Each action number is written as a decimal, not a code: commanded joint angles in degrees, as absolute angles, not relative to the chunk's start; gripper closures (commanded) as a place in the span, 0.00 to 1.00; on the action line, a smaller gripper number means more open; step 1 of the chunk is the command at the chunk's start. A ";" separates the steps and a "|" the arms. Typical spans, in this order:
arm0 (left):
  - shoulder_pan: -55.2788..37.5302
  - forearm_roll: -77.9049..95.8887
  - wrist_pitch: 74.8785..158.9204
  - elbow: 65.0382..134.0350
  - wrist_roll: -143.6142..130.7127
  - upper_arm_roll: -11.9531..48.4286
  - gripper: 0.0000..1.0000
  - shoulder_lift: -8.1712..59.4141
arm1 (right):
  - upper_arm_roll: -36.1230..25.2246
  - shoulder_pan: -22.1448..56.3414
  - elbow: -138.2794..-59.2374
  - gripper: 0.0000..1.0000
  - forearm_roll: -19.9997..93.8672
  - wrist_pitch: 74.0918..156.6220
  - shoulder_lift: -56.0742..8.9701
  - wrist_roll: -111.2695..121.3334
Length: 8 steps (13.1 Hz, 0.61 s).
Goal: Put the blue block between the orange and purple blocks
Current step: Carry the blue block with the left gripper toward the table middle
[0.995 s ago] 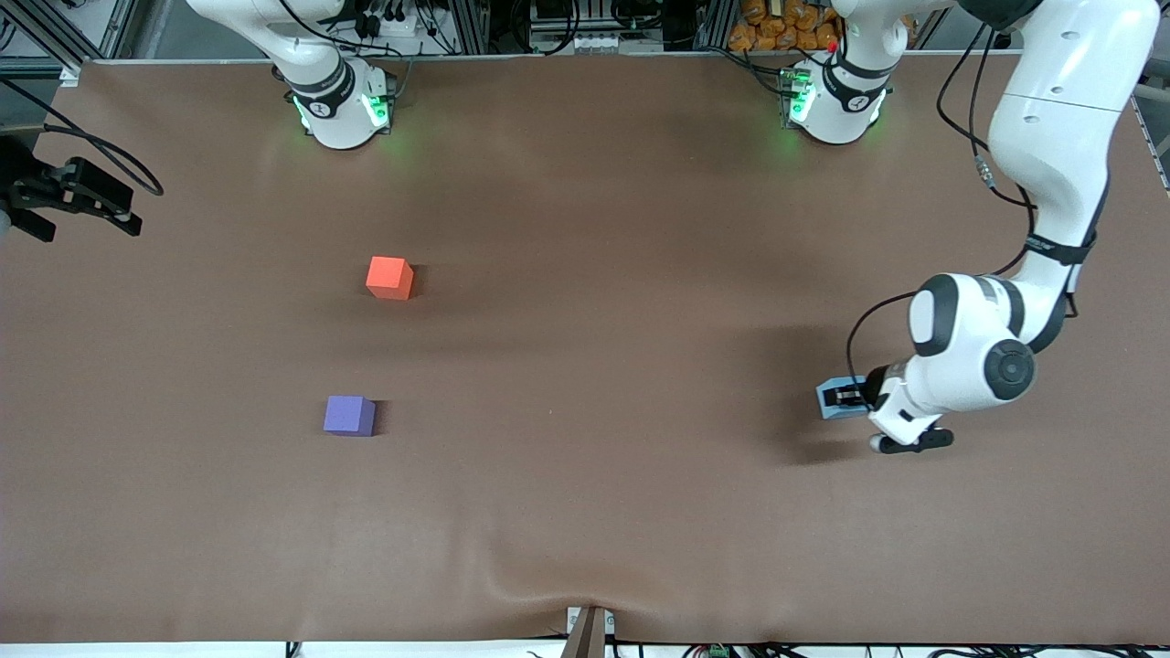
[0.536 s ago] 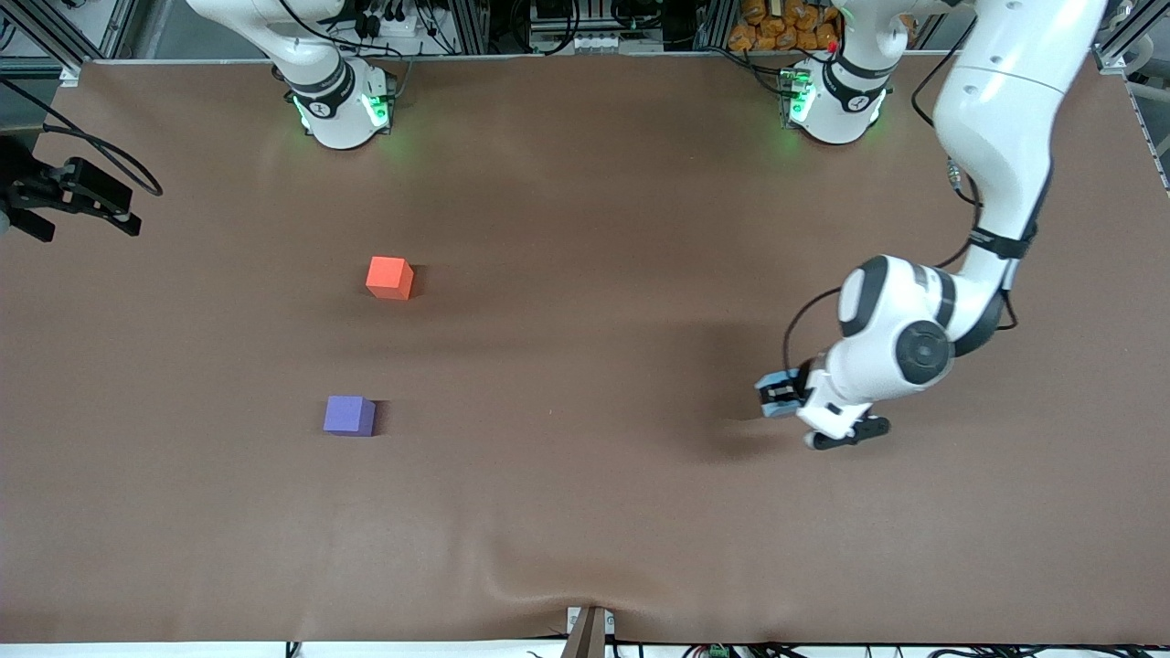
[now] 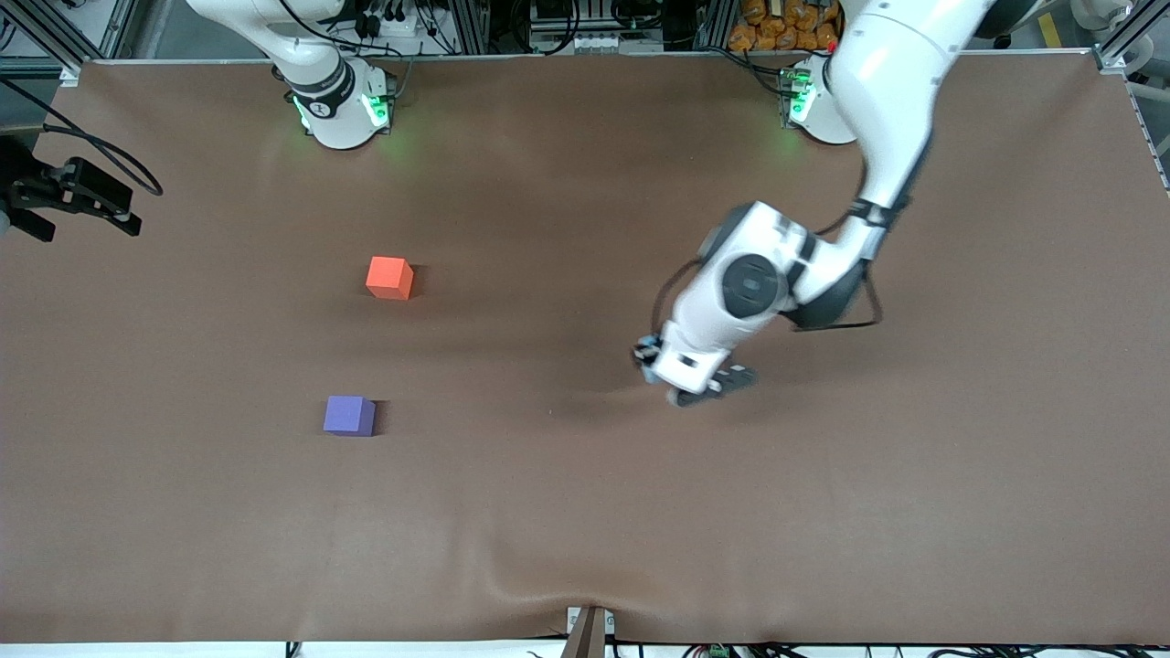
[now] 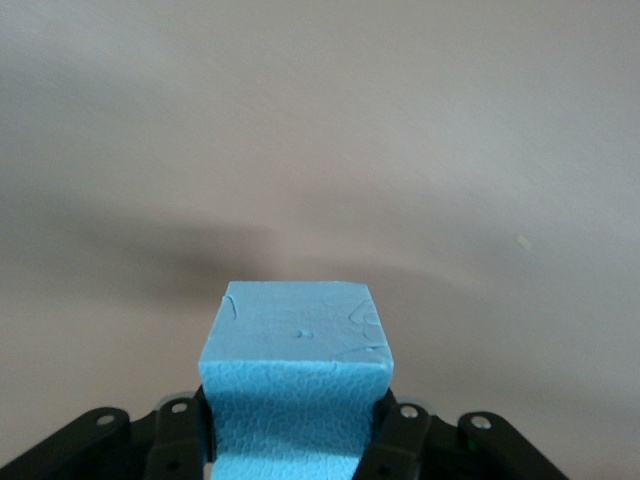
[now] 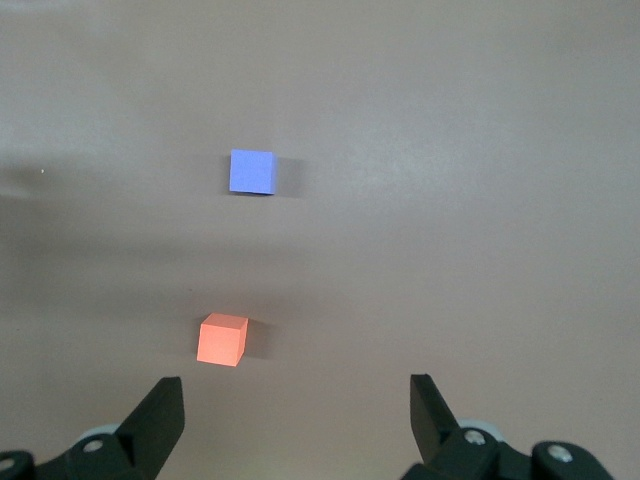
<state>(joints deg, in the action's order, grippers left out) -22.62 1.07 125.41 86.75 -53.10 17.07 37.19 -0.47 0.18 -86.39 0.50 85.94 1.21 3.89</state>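
My left gripper (image 3: 651, 355) is shut on the sky-blue block (image 4: 295, 370) and holds it above the bare middle of the table; only a sliver of the block (image 3: 647, 347) shows in the front view. The orange block (image 3: 388, 277) and the purple block (image 3: 348, 415) sit apart toward the right arm's end, the purple one nearer to the front camera. My right gripper (image 5: 297, 405) is open and empty, high over the table, and looks down on the orange block (image 5: 222, 340) and the purple block (image 5: 251, 170).
The brown table cover (image 3: 585, 512) has a small wrinkle at its front edge. My black right gripper juts in at the edge of the right arm's end.
My left arm has swung toward the right arm's end with the blue block in its grip. The orange and purple blocks have not moved.
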 commanded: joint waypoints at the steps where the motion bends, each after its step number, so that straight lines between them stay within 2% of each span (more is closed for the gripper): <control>1: -29.33 1.76 124.71 76.14 -54.40 15.13 1.00 44.54 | 0.26 -1.14 -86.31 0.00 0.79 85.43 1.76 4.57; 5: -37.25 1.76 134.45 73.65 -59.33 14.24 1.00 48.59 | 0.35 -1.05 -86.31 0.00 0.88 85.43 1.76 4.48; 8: -38.67 1.76 136.23 73.74 -56.70 12.92 1.00 51.50 | 0.44 -0.97 -86.31 0.00 0.88 85.60 1.76 4.57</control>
